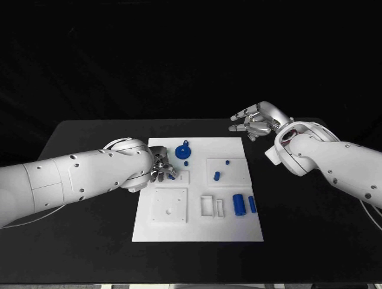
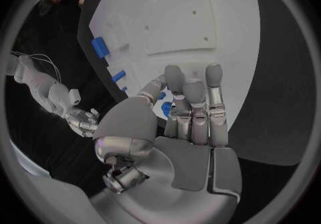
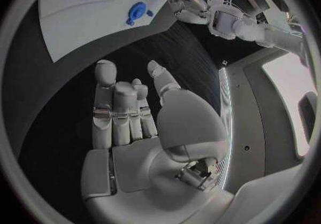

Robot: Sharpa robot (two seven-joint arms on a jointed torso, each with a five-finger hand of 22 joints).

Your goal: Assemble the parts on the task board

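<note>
The white task board (image 1: 200, 232) lies in the middle of the black table. My left hand (image 1: 161, 168) hovers over its left edge, fingers curled. A small blue part (image 2: 166, 108) shows between thumb and fingers; whether it is gripped I cannot tell. On the board lie a blue disc with a stem (image 1: 184, 150), two small pegs (image 1: 216, 176) and a thick blue cylinder (image 1: 239, 203) with a thin piece (image 1: 252, 203) beside it. My right hand (image 1: 259, 123) hangs open and empty (image 3: 127, 117) above the table past the board's far right corner.
A raised white square plate (image 1: 169, 206) and white slotted blocks (image 1: 206, 206) sit on the board's near half. Black table (image 1: 313, 241) runs on both sides of the board. My left forearm (image 1: 69, 180) crosses the table's left side.
</note>
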